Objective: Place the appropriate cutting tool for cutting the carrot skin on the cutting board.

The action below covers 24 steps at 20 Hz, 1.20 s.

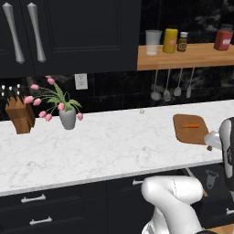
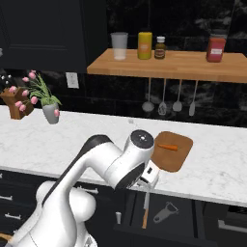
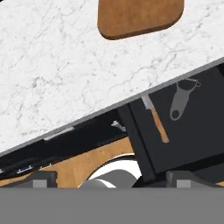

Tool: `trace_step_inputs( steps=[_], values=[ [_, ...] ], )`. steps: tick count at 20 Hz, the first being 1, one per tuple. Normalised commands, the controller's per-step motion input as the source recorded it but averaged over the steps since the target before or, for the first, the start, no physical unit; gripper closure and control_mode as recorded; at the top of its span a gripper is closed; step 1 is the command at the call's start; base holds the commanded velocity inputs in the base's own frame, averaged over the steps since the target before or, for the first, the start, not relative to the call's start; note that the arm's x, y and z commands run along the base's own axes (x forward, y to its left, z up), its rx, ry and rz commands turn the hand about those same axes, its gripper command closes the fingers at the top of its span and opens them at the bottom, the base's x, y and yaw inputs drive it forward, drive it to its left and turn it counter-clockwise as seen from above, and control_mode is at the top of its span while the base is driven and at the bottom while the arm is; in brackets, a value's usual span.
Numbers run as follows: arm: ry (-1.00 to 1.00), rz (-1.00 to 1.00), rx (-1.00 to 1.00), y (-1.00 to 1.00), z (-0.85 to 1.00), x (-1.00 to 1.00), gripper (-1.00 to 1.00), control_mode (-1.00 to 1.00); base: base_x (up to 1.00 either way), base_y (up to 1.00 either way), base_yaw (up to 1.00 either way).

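one peeler [image 3: 181,98] (open drawer [image 3: 192,131]) beyond gripper [image 3: 111,179].

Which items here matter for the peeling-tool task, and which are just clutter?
Job: peeler in the open drawer, cutting board, carrot, gripper.

Clutter: knife beside the peeler, knife block, flower vase, shelf jars, hanging utensils.

A white marble counter [image 1: 105,146] bears a cutting board [image 1: 189,129]; knife block [image 1: 19,115] and flower vase [image 1: 67,117] stand left.
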Motion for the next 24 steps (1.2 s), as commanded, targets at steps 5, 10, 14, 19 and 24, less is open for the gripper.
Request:
trace_step_inputs(
  steps=[5, 10, 14, 19, 24],
  values=[
    [0.19, -0.06, 0.01, -0.8, -0.5, -0.09, -1.0, -1.0, 0.0, 0.0, 0.0],
    [0.15, 0.0, 0.0, -0.5, -0.66, 0.0, -1.0, -1.0, 0.0, 0.0, 0.0],
    [0.1, 0.0, 0.0, -0.08, -0.69, 0.0, -1.0, -1.0, 0.0, 0.0, 0.0],
    [0.08, 0.02, 0.0, 0.0, -0.63, 0.14, -1.0, -1.0, 0.0, 0.0, 0.0],
    [0.12, 0.1, 0.0, -0.01, -0.57, 0.17, -1.0, -1.0, 0.0, 0.0, 0.0]
  ],
)
